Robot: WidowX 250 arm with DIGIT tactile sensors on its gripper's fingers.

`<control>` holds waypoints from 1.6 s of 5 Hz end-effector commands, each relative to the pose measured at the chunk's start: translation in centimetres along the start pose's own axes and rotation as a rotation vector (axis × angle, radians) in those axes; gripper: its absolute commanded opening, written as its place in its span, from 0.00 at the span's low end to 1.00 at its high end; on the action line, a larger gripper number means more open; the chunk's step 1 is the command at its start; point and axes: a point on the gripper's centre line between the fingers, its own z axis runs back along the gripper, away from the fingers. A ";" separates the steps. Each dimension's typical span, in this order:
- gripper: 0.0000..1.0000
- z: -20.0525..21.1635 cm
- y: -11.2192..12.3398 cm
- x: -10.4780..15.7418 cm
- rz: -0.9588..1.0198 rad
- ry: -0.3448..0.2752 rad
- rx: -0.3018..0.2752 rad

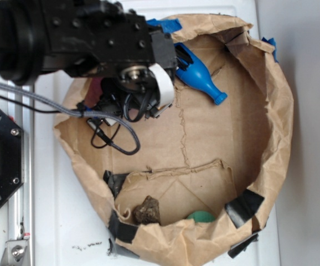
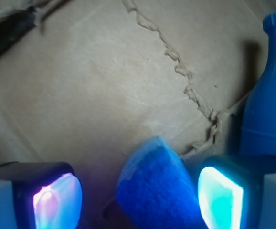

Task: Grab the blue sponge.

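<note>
The sponge (image 2: 154, 188) is seen between the spread pads (image 2: 219, 193) of the gripper (image 2: 138, 198), nearer the right one, on the paper (image 2: 104, 86) beside the bottle (image 2: 267, 109). It is straddled, apparently so that it can be pinched.

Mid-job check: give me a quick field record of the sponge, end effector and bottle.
target: blue sponge, between the fingers
end effector: fingers either side of the sponge, gap visible on the left; not closed on it
neighbour: blue bottle, lying right of the arm
surface: brown paper liner, creased
grasp: not yet made
</note>
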 end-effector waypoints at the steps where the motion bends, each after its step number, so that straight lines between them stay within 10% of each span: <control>1: 1.00 -0.9 1.1 1.5 0.024 0.036 0.068; 2: 1.00 -0.9 1.0 1.5 0.024 0.031 0.070; 3: 0.00 -0.7 1.1 1.4 0.047 0.015 0.061; 8: 0.00 4.5 0.2 3.8 0.149 -0.057 0.062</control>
